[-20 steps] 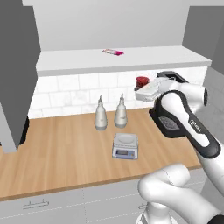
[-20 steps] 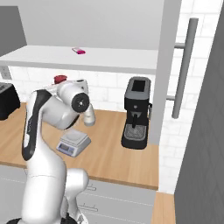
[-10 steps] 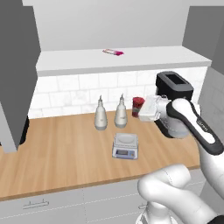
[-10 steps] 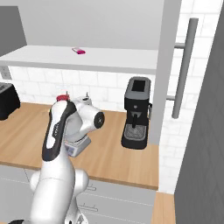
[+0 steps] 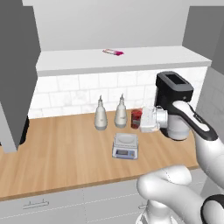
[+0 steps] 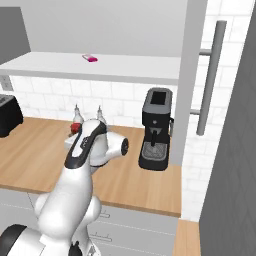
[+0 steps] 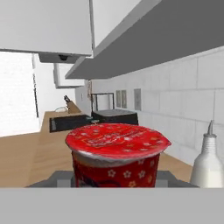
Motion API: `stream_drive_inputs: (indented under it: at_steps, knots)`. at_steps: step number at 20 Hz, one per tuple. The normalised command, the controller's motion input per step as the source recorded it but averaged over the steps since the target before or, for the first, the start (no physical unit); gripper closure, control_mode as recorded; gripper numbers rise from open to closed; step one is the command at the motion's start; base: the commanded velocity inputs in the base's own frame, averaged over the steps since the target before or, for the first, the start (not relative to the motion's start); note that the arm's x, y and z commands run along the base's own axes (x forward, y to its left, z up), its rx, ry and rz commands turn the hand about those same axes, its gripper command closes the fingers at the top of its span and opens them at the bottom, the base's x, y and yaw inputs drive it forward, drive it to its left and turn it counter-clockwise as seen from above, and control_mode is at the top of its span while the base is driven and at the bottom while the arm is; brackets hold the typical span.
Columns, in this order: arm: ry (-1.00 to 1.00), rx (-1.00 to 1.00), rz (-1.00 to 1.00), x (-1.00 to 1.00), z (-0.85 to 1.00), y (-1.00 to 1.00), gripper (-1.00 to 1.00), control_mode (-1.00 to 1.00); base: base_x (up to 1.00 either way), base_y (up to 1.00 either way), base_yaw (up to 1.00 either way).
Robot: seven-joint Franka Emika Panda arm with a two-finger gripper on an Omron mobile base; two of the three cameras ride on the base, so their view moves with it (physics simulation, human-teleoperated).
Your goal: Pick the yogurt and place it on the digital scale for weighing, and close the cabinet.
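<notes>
1. The yogurt (image 5: 136,118) is held in the closed gripper (image 5: 142,119), above the counter (image 5: 65,153) just behind the digital scale (image 5: 125,145), beside the white bottles (image 5: 120,113).
2. The carrying step is judged under way.
3. Next, the cup needs to be brought forward, lowered onto the weighing plate and released; the cabinet (image 5: 17,70) is not yet closed.

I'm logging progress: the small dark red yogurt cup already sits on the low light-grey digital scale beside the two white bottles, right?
No. The small dark red yogurt cup is held in the gripper above the counter; the low light-grey digital scale beside the two white bottles is bare, per the left base view.
</notes>
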Motion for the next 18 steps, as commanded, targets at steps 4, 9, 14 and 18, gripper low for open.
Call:
stream_drive_inputs:
  at_steps: [4, 9, 14, 18]
  knots:
    - [0.00, 0.00, 0.03, 0.01, -0.45, -0.01, 1.00, -1.00, 0.00, 0.00, 0.00]
    - [0.04, 0.09, 0.00, -0.11, -0.45, 0.04, 1.00, -1.00, 0.00, 0.00, 0.00]
    - [0.07, 0.06, 0.02, 0.04, -0.52, 0.00, 1.00, -1.00, 0.00, 0.00, 0.00]
    - [0.00, 0.00, 0.00, 0.24, -0.36, 0.01, 1.00, -1.00, 0.00, 0.00, 0.00]
